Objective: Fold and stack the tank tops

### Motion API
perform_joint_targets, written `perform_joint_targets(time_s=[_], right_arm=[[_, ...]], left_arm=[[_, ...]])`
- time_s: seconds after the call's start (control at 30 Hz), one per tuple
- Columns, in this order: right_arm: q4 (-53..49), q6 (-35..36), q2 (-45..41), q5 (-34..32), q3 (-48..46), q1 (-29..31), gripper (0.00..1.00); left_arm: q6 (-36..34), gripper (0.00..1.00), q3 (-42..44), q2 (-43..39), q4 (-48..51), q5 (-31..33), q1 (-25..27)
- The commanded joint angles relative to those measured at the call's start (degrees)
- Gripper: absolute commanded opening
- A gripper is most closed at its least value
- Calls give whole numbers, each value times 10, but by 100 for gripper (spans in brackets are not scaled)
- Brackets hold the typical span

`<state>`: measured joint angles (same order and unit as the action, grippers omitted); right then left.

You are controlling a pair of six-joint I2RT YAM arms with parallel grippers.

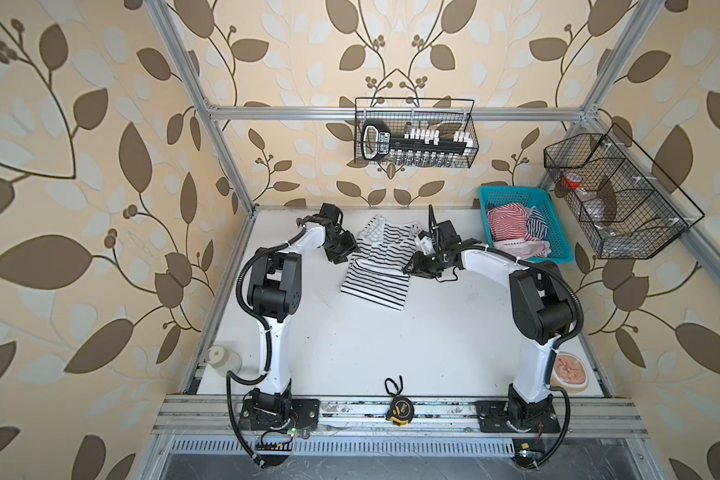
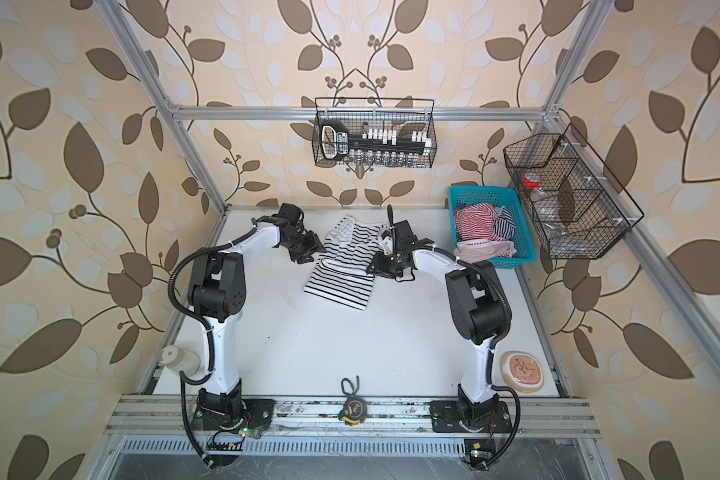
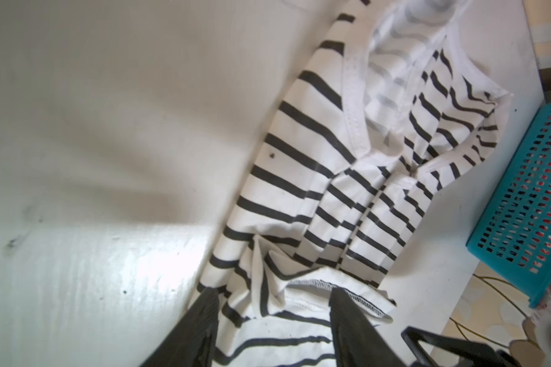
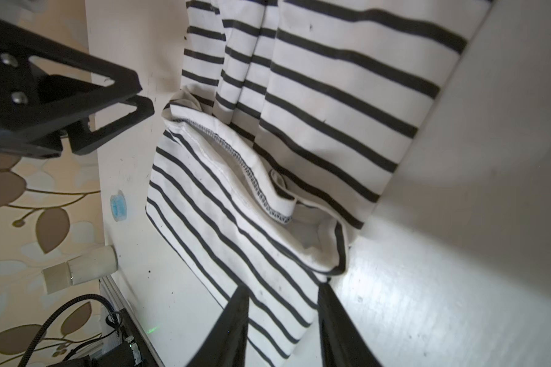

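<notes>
Tape measure (image 1: 398, 409) is sitting on the front rail between your two arm bases, with a white bottle (image 1: 225, 359) sitting at the table's near left corner and a round pinkish dish (image 1: 570, 372) resting at the near right. Beyond them, on the far half of the white table (image 1: 371, 345), the black-and-white tank top (image 1: 381, 259) is lying rumpled and partly doubled over itself, its hem turning back so that the stitched inside is showing. Your left gripper (image 1: 344, 251) is hovering at that top's left edge. In its wrist view the fingers (image 3: 204, 321) are standing apart, with striped cloth lying between them and not pinched. Your right gripper (image 1: 412, 268) is sitting at the top's right edge, and its fingers (image 4: 236, 317) are likewise standing apart, a corner of the cloth lying loose between them. Farther back on the right, the turquoise basket (image 1: 514, 191) is holding the red-and-white tank top (image 1: 506, 222) and the navy-and-white tank top (image 1: 537, 224), bunched side by side. Past everything, a wire rack (image 1: 412, 99) is hanging from the rear rail and a second wire rack (image 1: 649, 245) from the right frame.
</notes>
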<state>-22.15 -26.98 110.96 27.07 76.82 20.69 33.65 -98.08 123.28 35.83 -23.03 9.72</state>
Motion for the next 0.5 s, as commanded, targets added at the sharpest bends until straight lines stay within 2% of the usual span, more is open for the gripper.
perform_joint_targets(time_s=[0.0,0.07,0.17,0.27,0.47], right_arm=[[-13,3,-41,-17,-35,23,39],[-14,-2,-58,-23,-61,37,41],[-6,-15,-76,-24,-107,52,43],[11,-30,-88,-22,-142,61,49],[69,-65,-81,3,-184,66,52]], left_arm=[[-4,59,-3,-33,8,37,-10],[-20,60,12,-65,35,77,-10],[-30,60,64,-114,53,99,-10],[-35,57,132,-151,48,75,-9],[-19,56,241,-191,-19,18,-6]])
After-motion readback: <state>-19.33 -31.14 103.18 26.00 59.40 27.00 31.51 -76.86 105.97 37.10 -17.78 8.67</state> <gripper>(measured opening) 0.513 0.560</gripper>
